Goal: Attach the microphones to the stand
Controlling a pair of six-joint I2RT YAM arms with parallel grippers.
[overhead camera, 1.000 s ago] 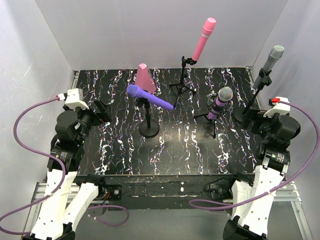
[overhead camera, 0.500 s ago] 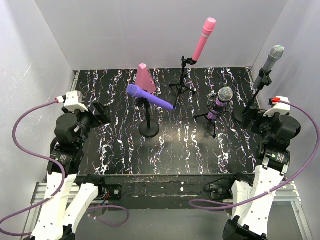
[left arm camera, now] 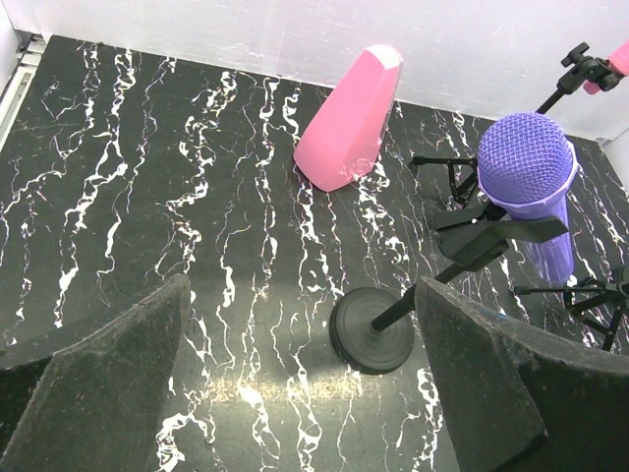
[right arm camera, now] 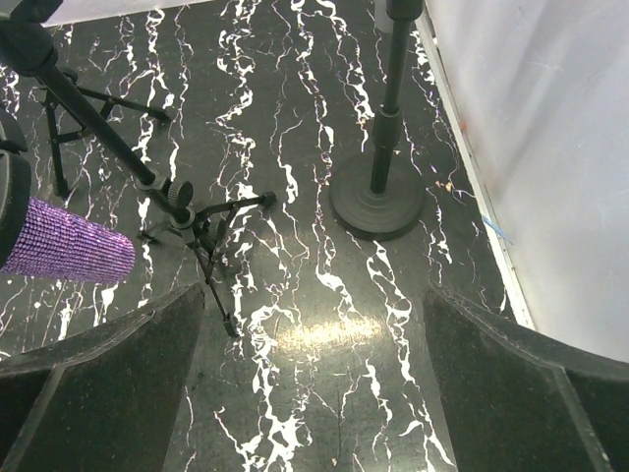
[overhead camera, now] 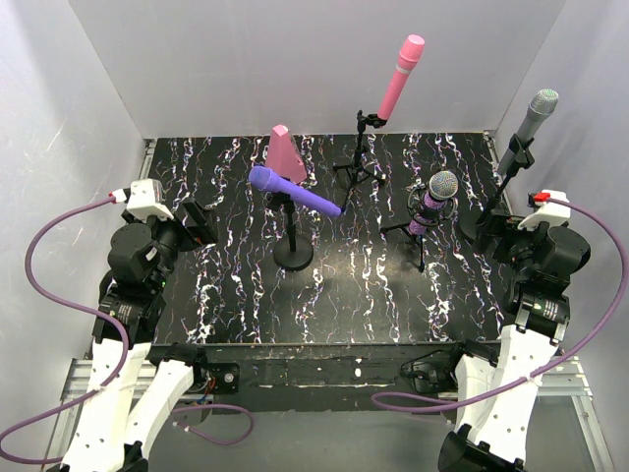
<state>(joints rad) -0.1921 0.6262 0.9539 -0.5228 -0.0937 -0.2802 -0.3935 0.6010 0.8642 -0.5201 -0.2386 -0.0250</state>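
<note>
Four microphones sit in stands on the black marbled table (overhead camera: 236, 295). The violet microphone (overhead camera: 293, 191) lies tilted in the clip of a round-base stand (overhead camera: 293, 254), also in the left wrist view (left arm camera: 527, 187). The pink microphone (overhead camera: 399, 77) stands on a tripod at the back. A glittery purple microphone (overhead camera: 436, 199) sits on a small tripod; its body (right arm camera: 61, 252) shows in the right wrist view. The silver-grey microphone (overhead camera: 529, 128) is on a round-base stand (right arm camera: 377, 205) at the right. My left gripper (overhead camera: 200, 225) and right gripper (overhead camera: 488, 234) are both open, holding nothing, drawn back at the table's sides.
A pink cone-shaped block (overhead camera: 286, 155) stands at the back behind the violet microphone, also in the left wrist view (left arm camera: 352, 120). White walls close the table at the back and both sides. Purple cables loop off both wrists.
The left arm has drawn slightly back and to the left a second ago, then held still. The right arm and all microphones have not moved.
</note>
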